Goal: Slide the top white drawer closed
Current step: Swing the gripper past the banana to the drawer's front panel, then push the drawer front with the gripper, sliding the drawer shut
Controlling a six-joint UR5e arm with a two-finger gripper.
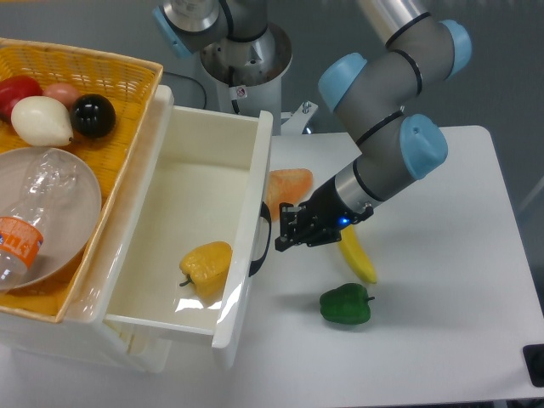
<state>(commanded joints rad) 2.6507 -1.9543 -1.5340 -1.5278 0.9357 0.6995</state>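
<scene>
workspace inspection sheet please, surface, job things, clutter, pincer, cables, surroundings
surface: white table, partly bare.
job's things: top drawer pulled open, black handle facing the arm; a yellow pepper lies inside.
clutter: green pepper, banana and an orange piece on the table; wicker basket holding a bowl, bottle and round items.
grippers: pincer close beside the handle; open or shut cannot be told.
cables: black cable by the arm base.
surroundings: grey floor.
</scene>
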